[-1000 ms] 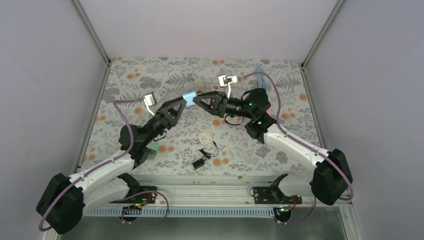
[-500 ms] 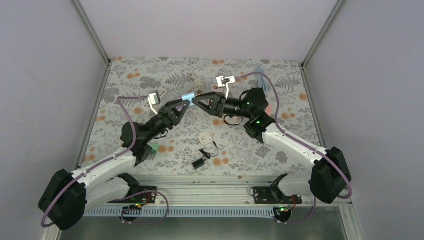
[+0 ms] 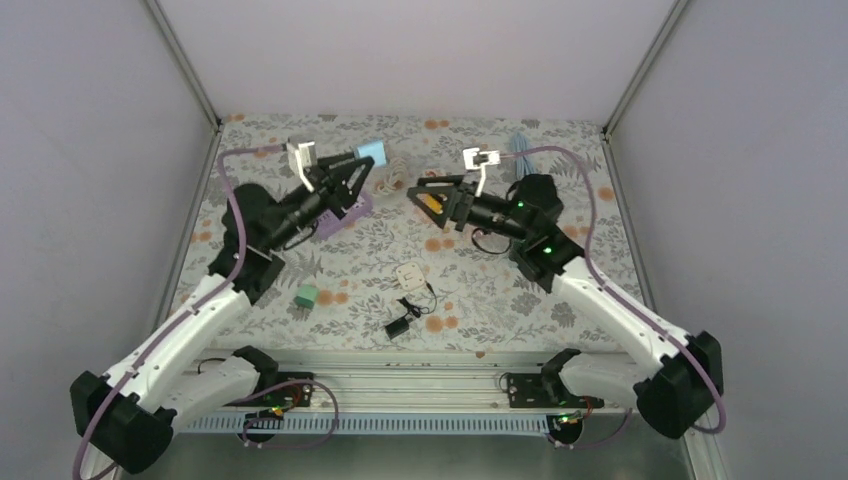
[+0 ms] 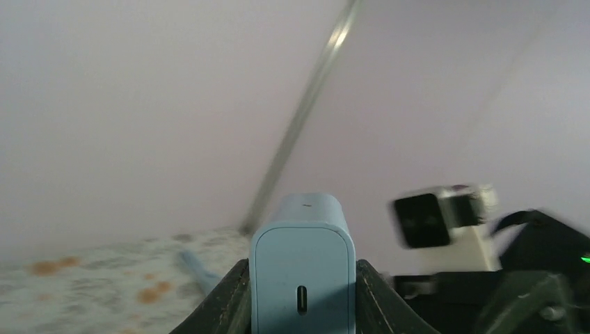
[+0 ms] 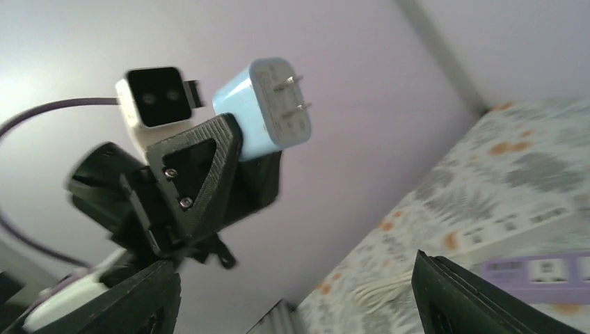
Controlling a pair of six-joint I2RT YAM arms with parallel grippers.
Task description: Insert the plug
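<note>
The plug (image 3: 373,151) is a light blue charger block. My left gripper (image 3: 363,163) is shut on it and holds it raised over the back left of the table. In the left wrist view the plug (image 4: 303,264) sits squeezed between both fingers, its slot-shaped port facing the camera. In the right wrist view its two metal prongs (image 5: 296,94) point right, away from the left gripper. My right gripper (image 3: 414,191) hangs open and empty just right of the plug, fingers (image 5: 469,299) spread wide. A purple power strip (image 3: 352,211) lies under the left gripper, also seen from the right wrist (image 5: 549,268).
On the flowered cloth lie a white square adapter (image 3: 410,274), a black adapter with its cable (image 3: 400,325) and a green block (image 3: 307,296). A coiled beige cable (image 3: 396,166) and a blue cable (image 3: 519,144) lie near the back wall.
The right gripper opened, let go of the plug and drew back to the right. The left gripper closed on the plug and carried it up and toward the back.
</note>
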